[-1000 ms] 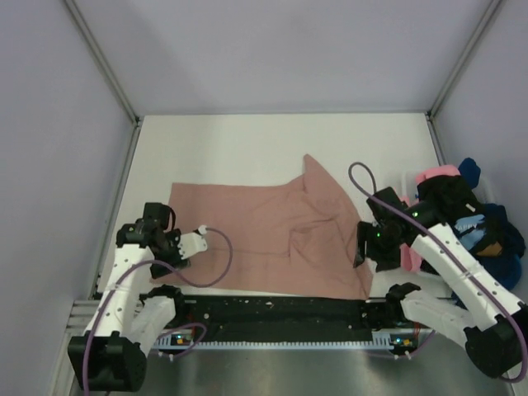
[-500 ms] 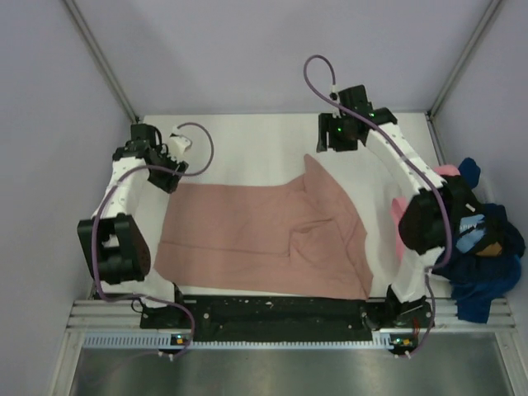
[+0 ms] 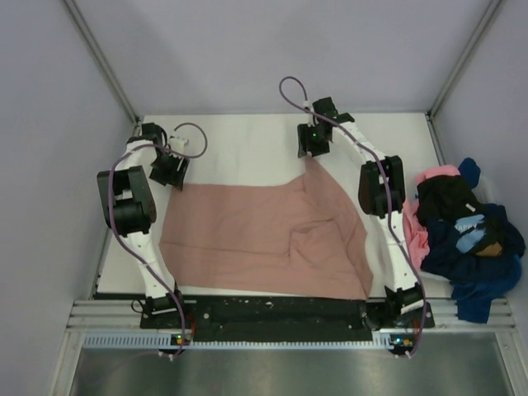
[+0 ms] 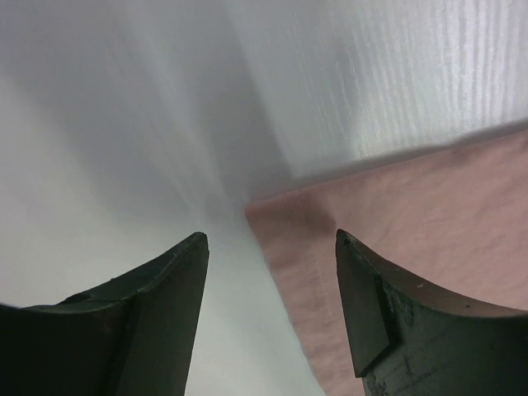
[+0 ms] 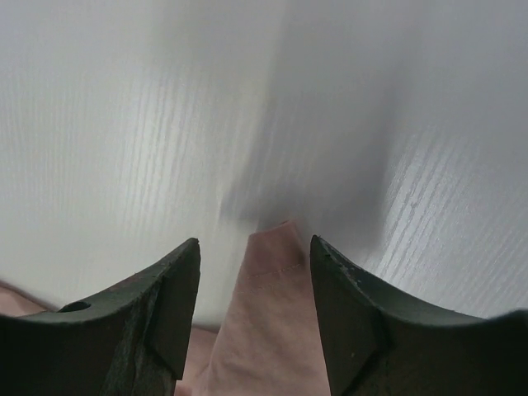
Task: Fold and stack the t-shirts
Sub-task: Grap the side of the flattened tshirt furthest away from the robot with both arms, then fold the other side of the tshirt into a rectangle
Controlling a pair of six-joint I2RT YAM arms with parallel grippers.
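Note:
A dusty rose-pink t-shirt (image 3: 264, 235) lies spread on the white table, with a fold rising to a point at its far right. My left gripper (image 3: 171, 172) is open at the shirt's far left corner (image 4: 285, 210); the corner lies between the fingers. My right gripper (image 3: 311, 151) is open just over the pointed far corner (image 5: 276, 252), which sits between its fingers. A heap of other t-shirts (image 3: 462, 239), bright pink, black, navy and light blue, lies at the right edge.
The white table (image 3: 239, 144) is bounded by grey walls at the back and both sides. A black rail (image 3: 272, 309) runs along the near edge between the arm bases.
Both arms have swung from the left and right sides to the far side of the shirt. The left gripper now sits at the far left corner and the right at the far point.

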